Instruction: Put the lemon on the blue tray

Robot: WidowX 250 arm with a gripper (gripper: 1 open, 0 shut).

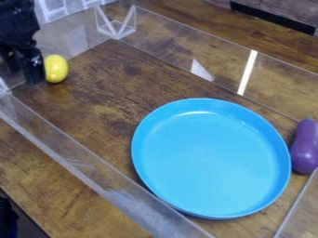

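While the end effector (18, 68) stands wide, the lemon (55, 68) lies just right of it.

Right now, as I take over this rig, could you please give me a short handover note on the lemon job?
Gripper: open, empty, pointing down at the far left edge, just left of the lemon.
Lemon: on the wooden table, free, not held.
Blue tray: empty, toward the lower right; a purple object lies beside its right rim.
Done: nothing yet.
Left: grasp the lemon, carry it across, set it on the tray.
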